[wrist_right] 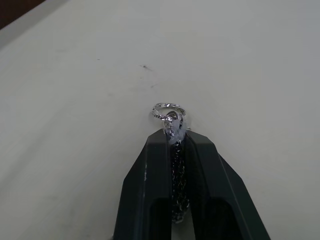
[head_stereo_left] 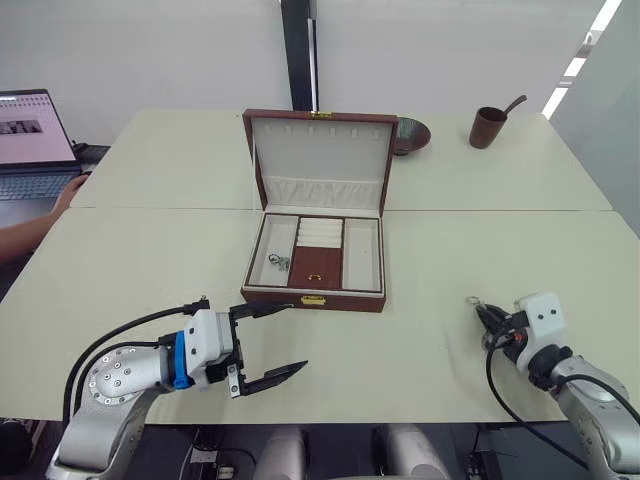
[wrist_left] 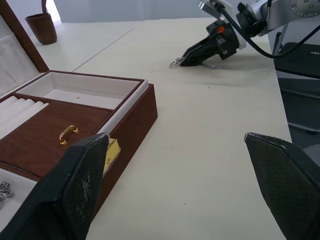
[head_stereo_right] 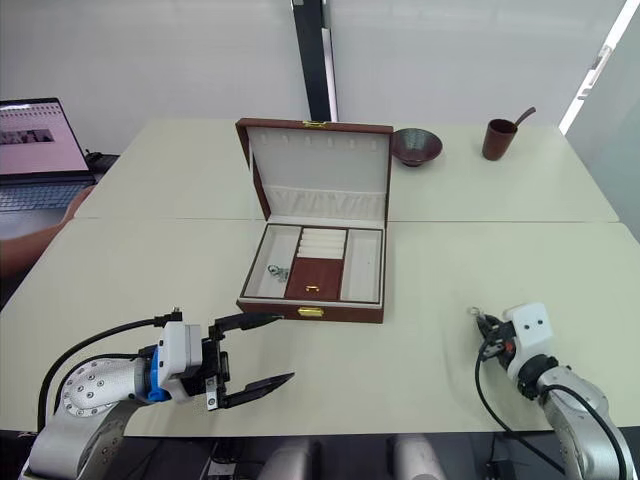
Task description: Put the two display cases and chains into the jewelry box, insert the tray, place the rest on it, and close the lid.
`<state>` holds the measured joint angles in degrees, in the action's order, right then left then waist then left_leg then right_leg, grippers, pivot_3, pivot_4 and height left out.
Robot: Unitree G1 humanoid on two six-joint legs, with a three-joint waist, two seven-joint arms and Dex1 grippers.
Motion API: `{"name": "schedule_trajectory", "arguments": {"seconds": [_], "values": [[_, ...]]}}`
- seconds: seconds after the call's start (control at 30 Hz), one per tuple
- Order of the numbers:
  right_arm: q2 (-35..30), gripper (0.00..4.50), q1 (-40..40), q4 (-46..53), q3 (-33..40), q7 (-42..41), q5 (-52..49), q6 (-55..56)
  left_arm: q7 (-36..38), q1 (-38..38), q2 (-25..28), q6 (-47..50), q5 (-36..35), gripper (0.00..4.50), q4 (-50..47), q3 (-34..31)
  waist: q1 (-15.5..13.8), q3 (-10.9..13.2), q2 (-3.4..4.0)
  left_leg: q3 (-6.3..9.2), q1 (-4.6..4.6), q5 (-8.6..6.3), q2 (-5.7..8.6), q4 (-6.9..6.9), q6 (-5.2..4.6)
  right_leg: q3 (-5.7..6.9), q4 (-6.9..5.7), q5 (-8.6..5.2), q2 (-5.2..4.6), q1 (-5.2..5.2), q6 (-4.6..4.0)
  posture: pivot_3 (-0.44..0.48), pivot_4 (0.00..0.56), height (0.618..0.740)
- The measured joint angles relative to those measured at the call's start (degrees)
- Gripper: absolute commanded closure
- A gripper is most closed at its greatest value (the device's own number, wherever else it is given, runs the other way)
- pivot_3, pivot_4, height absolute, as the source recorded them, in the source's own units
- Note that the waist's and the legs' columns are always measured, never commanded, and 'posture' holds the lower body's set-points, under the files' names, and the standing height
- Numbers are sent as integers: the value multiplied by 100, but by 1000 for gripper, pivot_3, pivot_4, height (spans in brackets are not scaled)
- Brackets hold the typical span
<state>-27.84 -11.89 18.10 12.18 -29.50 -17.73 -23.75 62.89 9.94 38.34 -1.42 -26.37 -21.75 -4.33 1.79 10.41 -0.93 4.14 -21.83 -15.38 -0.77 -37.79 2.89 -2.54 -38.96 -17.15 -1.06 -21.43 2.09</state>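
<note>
Left tool [head_stereo_left: 268, 342]: fingers spread wide, nothing held, poised at 7 o'clock of the jewelry box [head_stereo_left: 316, 252].
Right tool [wrist_right: 175, 141]: clamped on a chain [wrist_right: 169, 113], ring end poking past the tips, low over the bench [head_stereo_left: 450, 250] at 4 o'clock of the box.
Jewelry box: lid [head_stereo_left: 320, 160] raised, tray [head_stereo_left: 317, 262] seated inside, another chain [head_stereo_left: 278, 262] lying in the 9 o'clock compartment.

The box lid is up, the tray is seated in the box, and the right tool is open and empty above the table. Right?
Not quite: the right tool is shut on a chain, as the right wrist view shows. The lid is up and the tray sits in the jewelry box.
</note>
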Motion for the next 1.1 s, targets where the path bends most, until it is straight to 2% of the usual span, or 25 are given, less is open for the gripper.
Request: {"name": "schedule_trajectory", "arguments": {"seconds": [0.23, 0.5, 0.77, 1.1], "values": [[-266, 4333, 322, 396, 2, -446, -469, -184, -139, 75, -57, 64, -6, 0, -9, 0, -6, 4, 5, 3, -2, 0, 1, 0, 0, 2, 0, 0, -1, -1, 1, 0, 150, 740], [-570, 4333, 1510, 954, 73, -531, -1513, -1183, -545, 214, -253, 129, -6, 0, -105, -11, -10, 6, 6, 10, -8, 0, 2, 1, 0, 7, 2, -1, 0, -2, 1, 0, 150, 740], [-511, 4333, 2621, 796, -94, -376, -1896, -1682, -942, 507, -410, 127, 10, 0, -304, -46, -10, 8, 6, 8, -7, 0, 2, 0, 0, 6, 2, -1, -2, -4, 1, 0, 150, 740], [-215, 4333, 3561, 207, -572, -278, -1875, -1699, -1469, 776, -627, 125, 7, 0, -421, -253, -7, 9, 8, 9, -9, 0, 2, 1, 0, 7, 1, -1, -3, -7, 1, 0, 150, 740]]}}
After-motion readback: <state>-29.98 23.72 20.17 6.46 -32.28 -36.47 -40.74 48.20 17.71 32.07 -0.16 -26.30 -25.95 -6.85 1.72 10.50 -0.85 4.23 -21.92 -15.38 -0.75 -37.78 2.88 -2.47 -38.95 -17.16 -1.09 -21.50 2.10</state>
